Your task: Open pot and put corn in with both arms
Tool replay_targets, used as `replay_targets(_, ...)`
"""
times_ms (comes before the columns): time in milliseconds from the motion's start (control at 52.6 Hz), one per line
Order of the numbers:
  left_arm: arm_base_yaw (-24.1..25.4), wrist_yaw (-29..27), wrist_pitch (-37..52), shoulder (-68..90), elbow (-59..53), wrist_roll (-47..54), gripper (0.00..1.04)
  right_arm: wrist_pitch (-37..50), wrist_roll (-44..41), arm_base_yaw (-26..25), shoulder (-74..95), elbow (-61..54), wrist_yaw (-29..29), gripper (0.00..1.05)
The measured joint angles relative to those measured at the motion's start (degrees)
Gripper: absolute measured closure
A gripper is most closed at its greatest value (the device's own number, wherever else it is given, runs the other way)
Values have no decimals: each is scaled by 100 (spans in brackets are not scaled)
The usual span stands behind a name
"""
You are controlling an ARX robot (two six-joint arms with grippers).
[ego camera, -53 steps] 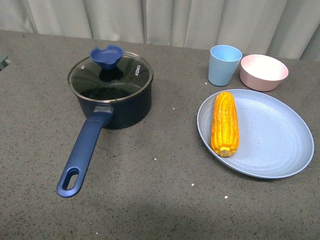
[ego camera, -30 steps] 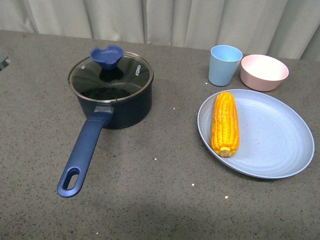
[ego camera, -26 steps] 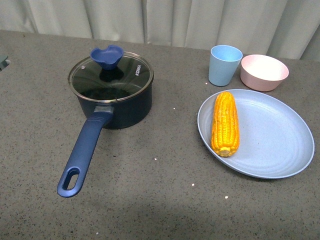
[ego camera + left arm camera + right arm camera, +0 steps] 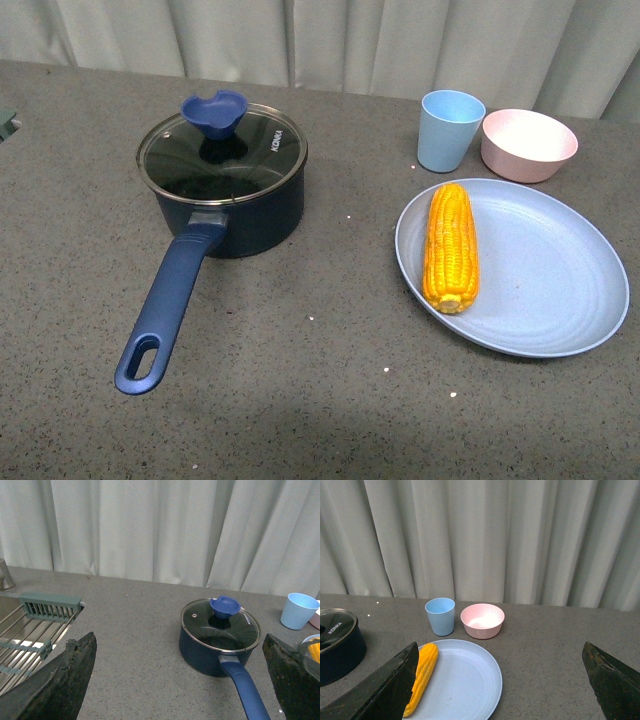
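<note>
On the plate (image 4: 550, 275) lies the corn (image 4: 450, 247); left gripper (image 4: 175, 642) and right gripper (image 4: 500, 647) spread wide.

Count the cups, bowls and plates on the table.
3: a blue plate holding the corn, a blue cup behind it, a pink bowl right of the cup.

Setting logged as a kitchen. A grey speckled stone-look countertop (image 4: 330, 400) is seen across the whole front view. A dark navy saucepan with a long blue handle (image 4: 250, 215) is set at 10 o'clock, covered by a round glass lid with a blue knob (image 4: 230, 165). A pale blue round plate (image 4: 540, 290), a light blue cup (image 4: 449, 130) and a pink bowl (image 4: 528, 145) are grouped at 2 o'clock. A recessed sink with a wire rack (image 4: 25, 635) is recorded in the left wrist view. Pleated white curtains (image 4: 350, 40) are hung along 12 o'clock.
</note>
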Motion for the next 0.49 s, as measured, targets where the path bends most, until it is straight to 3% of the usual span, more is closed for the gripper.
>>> replay_targets(494, 0, 0, 0, 0, 2, -2, 6, 0, -2, 0, 0, 0, 0, 9)
